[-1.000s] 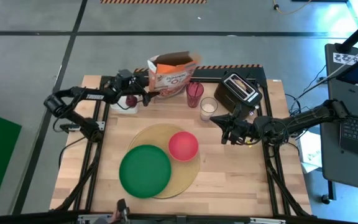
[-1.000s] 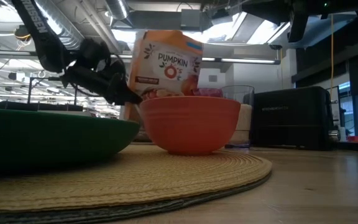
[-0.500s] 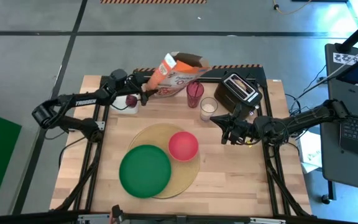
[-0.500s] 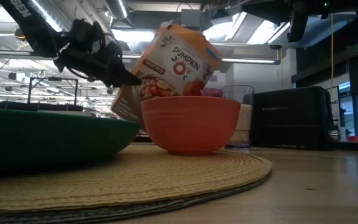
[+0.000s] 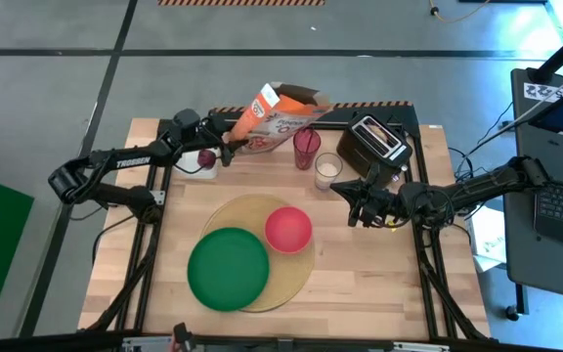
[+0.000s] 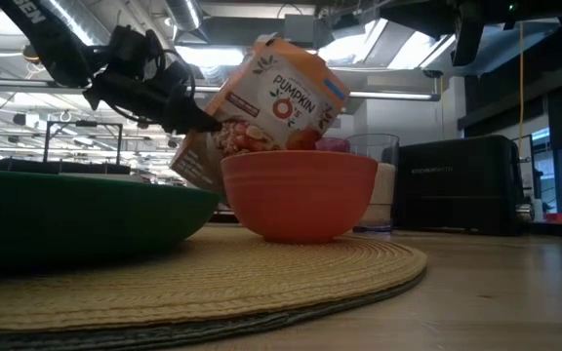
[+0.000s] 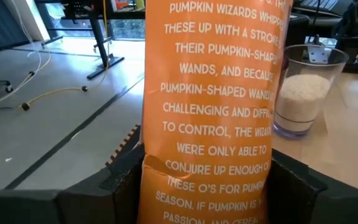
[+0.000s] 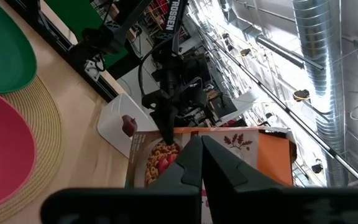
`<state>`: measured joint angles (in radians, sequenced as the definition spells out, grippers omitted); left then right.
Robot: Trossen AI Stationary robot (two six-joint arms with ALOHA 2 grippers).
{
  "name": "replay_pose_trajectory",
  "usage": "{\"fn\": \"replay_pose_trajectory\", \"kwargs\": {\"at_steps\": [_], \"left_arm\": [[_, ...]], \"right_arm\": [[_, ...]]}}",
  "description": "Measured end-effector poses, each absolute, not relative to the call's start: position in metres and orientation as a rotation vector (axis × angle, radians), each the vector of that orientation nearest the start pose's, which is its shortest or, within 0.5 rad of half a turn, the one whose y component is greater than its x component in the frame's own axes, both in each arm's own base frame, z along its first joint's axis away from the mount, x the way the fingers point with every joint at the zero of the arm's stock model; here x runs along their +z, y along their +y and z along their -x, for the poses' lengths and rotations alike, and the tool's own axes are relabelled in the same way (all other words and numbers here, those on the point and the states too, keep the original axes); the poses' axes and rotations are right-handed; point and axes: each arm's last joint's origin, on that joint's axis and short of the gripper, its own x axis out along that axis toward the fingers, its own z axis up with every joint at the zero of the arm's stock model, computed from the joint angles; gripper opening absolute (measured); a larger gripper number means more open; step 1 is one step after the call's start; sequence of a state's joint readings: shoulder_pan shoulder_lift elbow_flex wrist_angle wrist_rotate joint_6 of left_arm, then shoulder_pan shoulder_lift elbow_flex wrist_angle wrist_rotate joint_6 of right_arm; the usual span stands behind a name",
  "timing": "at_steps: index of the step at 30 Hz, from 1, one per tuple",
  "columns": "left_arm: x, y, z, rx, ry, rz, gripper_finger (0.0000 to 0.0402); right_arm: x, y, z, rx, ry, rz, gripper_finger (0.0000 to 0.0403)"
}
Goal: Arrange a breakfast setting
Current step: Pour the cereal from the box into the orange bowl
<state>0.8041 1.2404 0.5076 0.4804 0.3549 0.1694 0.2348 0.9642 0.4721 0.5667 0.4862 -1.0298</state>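
Observation:
An orange cereal box [image 5: 280, 117] hangs tilted over the table's far side, open top toward the right, with my left gripper [image 5: 225, 147] gripping its lower part. On the round tan placemat [image 5: 286, 284] rest a green plate [image 5: 228, 268] and a red bowl [image 5: 288, 229]. A small dark-red fruit [image 5: 205, 158] lies on a white board [image 5: 190, 168] below the left gripper. My right gripper [image 5: 352, 203] stays shut in the air in front of the toaster, touching nothing. My left gripper pinches the cereal box between its two fingers [image 7: 124, 182], one on each broad face, with the narrow printed side panel [image 7: 210, 168] facing the wrist. The fingers come nearly level from the table's left, at the box's lower end [image 6: 213, 132]. The box leans, top toward the right.
A black toaster [image 5: 379, 139] stands at the far right. Beside it are a dark-red tumbler [image 5: 307, 147] and a glass of white grains [image 5: 328, 168]. Bare wood lies right of the placemat and along the near edge.
My left gripper has risen, still gripping the cereal box. The box stood upright a second ago; it now leans with its top toward the table's right and its lower end raised. It has barely moved in the last half second.

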Motion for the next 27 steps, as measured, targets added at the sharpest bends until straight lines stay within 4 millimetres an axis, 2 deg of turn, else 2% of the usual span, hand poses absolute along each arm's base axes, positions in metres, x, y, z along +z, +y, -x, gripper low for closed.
{"fn": "replay_pose_trajectory", "kwargs": {"at_steps": [5, 15, 23, 27], "left_arm": [[0.215, 0.173, -0.177, 0.445, 0.223, -0.044, 0.0240], [0.241, 0.165, -0.164, 0.470, 0.125, -0.107, 0.0239], [0.272, 0.136, -0.140, 0.407, 0.054, -0.151, 0.0239], [0.287, 0.115, -0.125, 0.294, 0.044, -0.152, 0.0239]], "right_arm": [[0.264, 0.035, -0.204, -0.264, 0.066, 0.998, 0.0005], [0.264, 0.035, -0.204, -0.265, 0.067, 1.002, 0.0005], [0.263, 0.035, -0.204, -0.258, 0.084, 1.022, 0.0005], [0.262, 0.034, -0.204, -0.271, 0.099, 1.023, 0.0005]]}}
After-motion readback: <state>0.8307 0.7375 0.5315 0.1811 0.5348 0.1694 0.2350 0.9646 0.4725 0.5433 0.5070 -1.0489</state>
